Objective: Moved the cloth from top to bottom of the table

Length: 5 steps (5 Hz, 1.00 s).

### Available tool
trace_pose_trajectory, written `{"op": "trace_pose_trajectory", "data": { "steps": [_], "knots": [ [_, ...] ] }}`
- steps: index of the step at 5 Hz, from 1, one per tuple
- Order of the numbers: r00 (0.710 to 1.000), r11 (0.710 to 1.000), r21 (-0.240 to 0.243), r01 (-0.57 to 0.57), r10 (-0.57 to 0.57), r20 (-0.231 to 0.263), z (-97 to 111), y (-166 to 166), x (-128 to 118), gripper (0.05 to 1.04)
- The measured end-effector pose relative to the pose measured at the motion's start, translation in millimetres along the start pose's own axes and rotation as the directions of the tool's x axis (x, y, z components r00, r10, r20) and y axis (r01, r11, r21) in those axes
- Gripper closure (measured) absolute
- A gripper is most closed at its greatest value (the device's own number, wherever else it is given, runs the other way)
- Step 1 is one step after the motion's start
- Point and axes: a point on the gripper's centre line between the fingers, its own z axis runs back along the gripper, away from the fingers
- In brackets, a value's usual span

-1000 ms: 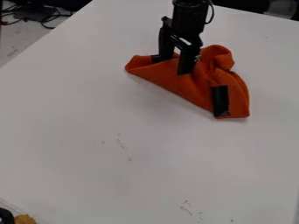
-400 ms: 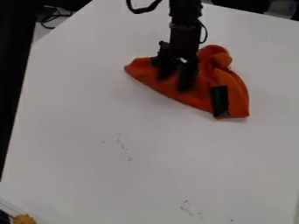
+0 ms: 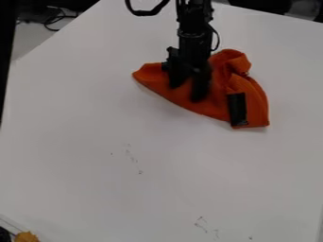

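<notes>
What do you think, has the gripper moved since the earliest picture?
Yes, the gripper has moved down the view, nearer the faint marks on the table.

1 white, smooth-topped table [image 3: 75, 142]. 1 orange, crumpled fabric cloth [image 3: 217, 106], w/ 1 clear black rectangular patch [image 3: 237, 108]. 1 black, jointed robot arm [image 3: 194, 28], w/ 2 black cable loops on it, approx. 1 black end effector [image 3: 187, 92], w/ 2 fingers, spread apart. Btm L corner: 1 yellow-brown, bumpy-edged item [image 3: 26, 237] & 1 black, rounded item [image 3: 4, 235], material unclear on both. L edge: 1 tall black strip [image 3: 5, 56]. Thin dark floor cables [image 3: 54, 23]: several, exact no. unclear. Small faint tabletop marks [image 3: 140, 172]: several, too faint for exact ct.
</notes>
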Motion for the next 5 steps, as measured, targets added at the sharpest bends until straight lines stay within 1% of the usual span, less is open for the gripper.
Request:
{"op": "trace_pose_trajectory", "data": {
  "steps": [1,2,3,4,5],
  "knots": [
    [0.992,0.992,-0.024,-0.123,0.122,-0.041,-2,8,-42,0.084],
    [0.98,0.982,-0.018,-0.187,0.185,-0.079,-5,9,-84,0.084],
    [0.959,0.961,-0.035,-0.273,0.269,-0.089,-9,13,-123,0.084],
    [0.937,0.937,-0.052,-0.346,0.341,-0.076,-12,18,-162,0.084],
    [0.909,0.906,-0.083,-0.416,0.415,-0.029,-15,19,-191,0.084]
  ]
}}
